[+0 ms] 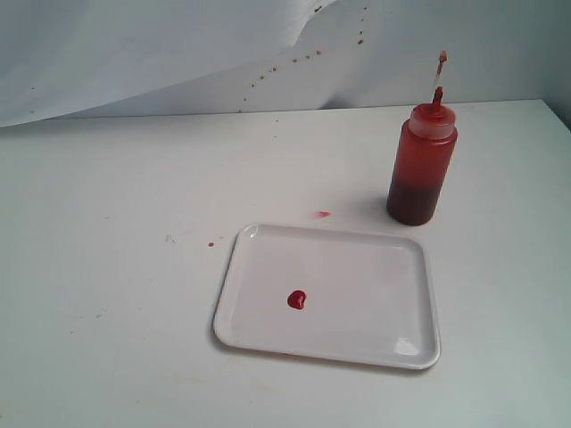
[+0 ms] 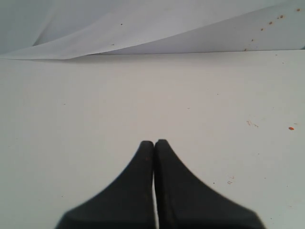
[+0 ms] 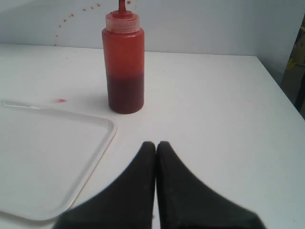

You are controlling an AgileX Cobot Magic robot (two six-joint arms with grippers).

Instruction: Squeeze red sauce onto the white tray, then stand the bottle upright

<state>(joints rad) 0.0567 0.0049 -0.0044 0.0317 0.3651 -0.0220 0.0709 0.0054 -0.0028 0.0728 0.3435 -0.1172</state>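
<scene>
The white tray (image 1: 357,294) lies flat at the table's front centre, with a small heart-shaped blob of red sauce (image 1: 297,300) on its left half. The bottle (image 1: 421,165) stands upright on the table just behind the tray's right corner, dark sauce filling its lower part, nozzle up with the tip cap dangling. In the right wrist view the bottle (image 3: 123,64) stands beyond the tray's corner (image 3: 102,129), well apart from my right gripper (image 3: 156,144), which is shut and empty. My left gripper (image 2: 154,142) is shut over bare table, holding nothing. Neither gripper shows in the exterior view.
A crumpled white backdrop sheet (image 1: 178,53) with reddish specks hangs behind the table. A small pink smear (image 1: 322,214) and faint specks mark the tabletop behind the tray. The table's right edge (image 3: 281,90) runs well away from the bottle's side.
</scene>
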